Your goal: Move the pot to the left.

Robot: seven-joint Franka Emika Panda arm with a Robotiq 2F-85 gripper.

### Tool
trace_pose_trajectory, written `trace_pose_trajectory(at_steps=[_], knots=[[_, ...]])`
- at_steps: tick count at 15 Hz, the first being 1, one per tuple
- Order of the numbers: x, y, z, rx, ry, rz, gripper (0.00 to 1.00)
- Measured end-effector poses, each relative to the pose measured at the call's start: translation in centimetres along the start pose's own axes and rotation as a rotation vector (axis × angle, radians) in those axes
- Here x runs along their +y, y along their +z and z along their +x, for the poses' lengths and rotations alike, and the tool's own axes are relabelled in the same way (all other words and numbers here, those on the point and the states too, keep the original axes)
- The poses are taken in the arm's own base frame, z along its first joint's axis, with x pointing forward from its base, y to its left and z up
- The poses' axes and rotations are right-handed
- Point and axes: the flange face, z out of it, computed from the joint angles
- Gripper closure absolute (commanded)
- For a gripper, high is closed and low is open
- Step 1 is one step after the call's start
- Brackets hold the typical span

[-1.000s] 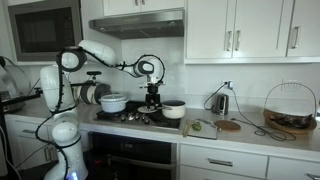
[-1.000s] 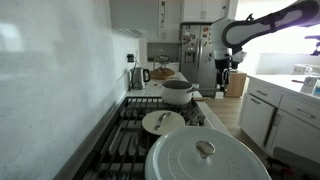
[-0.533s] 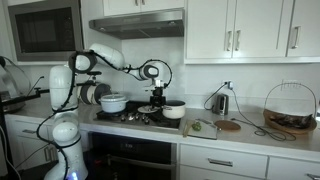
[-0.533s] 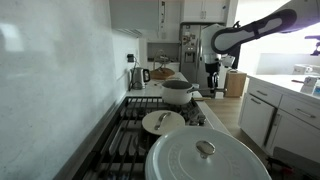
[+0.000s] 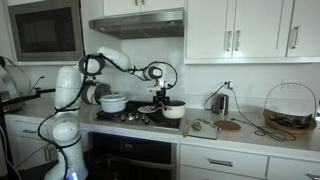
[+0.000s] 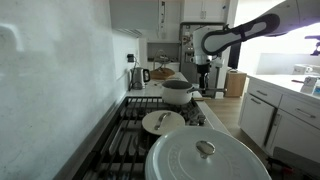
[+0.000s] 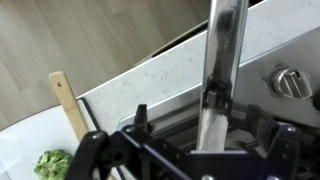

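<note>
In the wrist view the gripper (image 7: pixel 190 150) fills the bottom edge. Its dark jaws are spread wide, one at each side of the frame. Between them a shiny metal bar (image 7: pixel 224 60) runs up the picture. It may be the handle of the pot, though the vessel itself lies outside that view. Past the bar are a stove knob (image 7: pixel 287 82), the pale counter (image 7: pixel 150 85) and a wooden spatula (image 7: pixel 68 108).

In both exterior views the gripper (image 5: pixel 160 98) (image 6: pixel 203 85) hangs fingers-down over the stove. The pot (image 5: pixel 173 110) (image 6: pixel 179 93) sits on a burner just beside and below the jaws, but the views do not show whether they touch. Farther along the stove stands the larger white pot (image 5: pixel 113 102), well apart from the gripper.
</note>
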Motion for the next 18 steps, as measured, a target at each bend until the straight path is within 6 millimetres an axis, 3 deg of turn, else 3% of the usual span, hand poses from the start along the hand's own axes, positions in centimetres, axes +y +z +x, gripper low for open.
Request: trace_pose_trajectory(at_steps=[10,11,15,18], knots=[[0.1,-0.3,2.9,0.034,-0.078,0.032,0.0],[0.2,-0.3,3.1,0.036,-0.082,0.032,0.04],[0.3,-0.3,3.6,0.041,-0.096,0.031,0.39],[0.4,-0.4,3.8,0.043,-0.097,0.03,0.49]])
